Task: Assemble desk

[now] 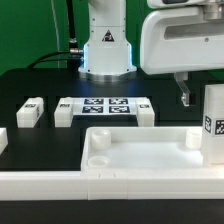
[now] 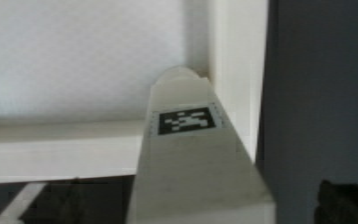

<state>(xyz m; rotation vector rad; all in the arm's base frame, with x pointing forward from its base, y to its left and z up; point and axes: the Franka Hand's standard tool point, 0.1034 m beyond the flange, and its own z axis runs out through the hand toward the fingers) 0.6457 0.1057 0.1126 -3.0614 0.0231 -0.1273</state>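
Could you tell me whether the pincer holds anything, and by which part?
It holds nothing. The pincer hangs by the top of an upright white leg, but the exterior view shows a gap between them, and the wrist view shows the fingers open on either side of the leg.

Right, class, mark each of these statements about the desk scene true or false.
1. The tabletop is white. True.
2. A leg lies on the marker board. False: the board carries only its black-and-white tags.
3. A tagged leg is upright at the exterior view's right. True.
4. The round socket at the tabletop's corner already holds a leg. False: that socket is empty.
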